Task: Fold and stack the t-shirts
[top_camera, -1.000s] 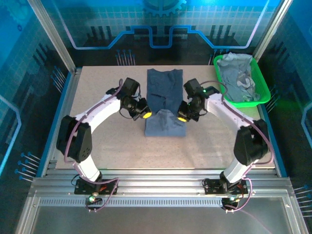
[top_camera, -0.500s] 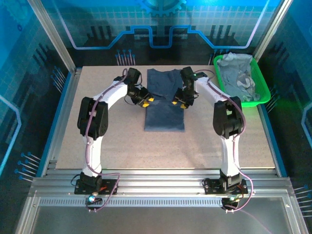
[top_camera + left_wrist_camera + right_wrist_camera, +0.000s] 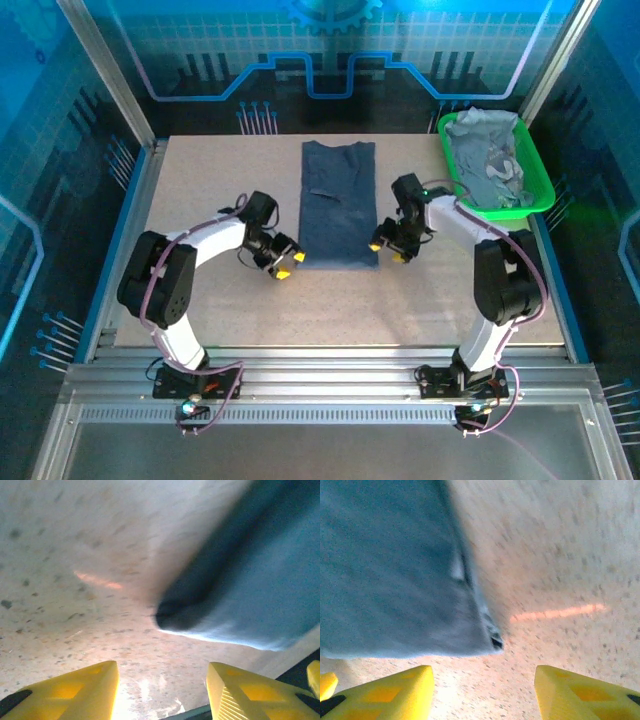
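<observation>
A dark slate-blue t-shirt (image 3: 339,205) lies flat as a long narrow strip in the middle of the table. My left gripper (image 3: 290,264) sits just off its near left corner, open, with bare table between the yellow fingers. In the left wrist view the shirt's corner (image 3: 240,575) lies ahead and to the right of the left gripper (image 3: 162,695). My right gripper (image 3: 387,250) is open beside the near right corner. The right wrist view shows the shirt's hem corner (image 3: 390,570) ahead and left of the right gripper (image 3: 485,695). Paler grey-blue t-shirts (image 3: 487,158) are heaped in the tray.
The bright green tray (image 3: 541,190) stands at the back right corner of the speckled table (image 3: 220,310). Blue enclosure walls and metal frame rails surround the table on all sides.
Both grippers were shut on the shirt's cloth and carried it forward. They have opened, let go and drawn back to the near corners. The shirt now lies flat.
</observation>
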